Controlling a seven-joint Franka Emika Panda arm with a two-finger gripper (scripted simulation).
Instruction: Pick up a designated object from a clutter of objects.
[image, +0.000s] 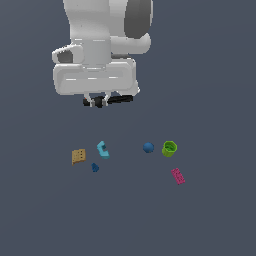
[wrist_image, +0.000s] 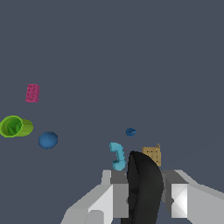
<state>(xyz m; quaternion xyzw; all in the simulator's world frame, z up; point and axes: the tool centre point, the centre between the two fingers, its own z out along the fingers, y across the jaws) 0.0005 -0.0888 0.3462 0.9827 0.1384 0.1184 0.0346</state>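
The arm's gripper is seen raised well above the bench, its fingers clenched on the black clamp, which is carried crosswise and clear of the clutter, judged lifted to complete the pick. Left below on the bench are noted the green cup, magenta brick, tan block, cyan handset-shaped piece, blue ball and dark blue bit.

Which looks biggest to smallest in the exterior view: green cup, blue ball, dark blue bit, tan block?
1. Green cup and tan block: look about alike, so no ranking between them.
2. Blue ball.
3. Dark blue bit, smallest.
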